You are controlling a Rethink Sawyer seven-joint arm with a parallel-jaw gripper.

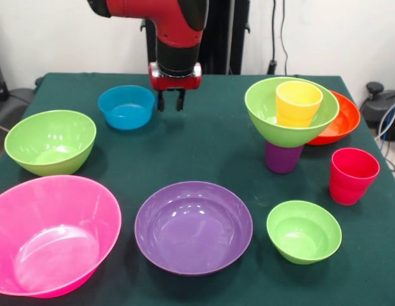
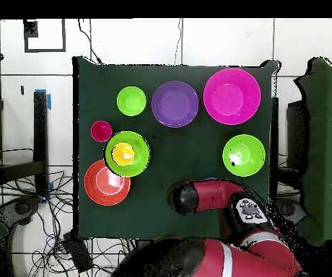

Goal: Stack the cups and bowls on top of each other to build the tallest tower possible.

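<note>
Red and black arm reaching down at the far side of the green-clothed table (image 1: 216,137), gripper (image 1: 171,101) hanging just beside the blue bowl (image 1: 126,107), short dark fingers a little apart with nothing between them. Tower (image 1: 290,121) on the front view's right: purple cup (image 1: 283,158) at the base, lime green bowl (image 1: 269,111) seated on it, yellow-orange cup (image 1: 298,102) upright inside that bowl. Wide orange-red bowl (image 1: 343,121) directly behind the tower, whether touching cannot be told. Red cup (image 1: 352,175) upright, near the tower. Small lime green bowl (image 1: 304,231) nearer the camera. Wide purple bowl (image 1: 193,226) front and centre, large hot pink bowl (image 1: 48,234) at front left, another lime green bowl (image 1: 50,141) behind it
</note>
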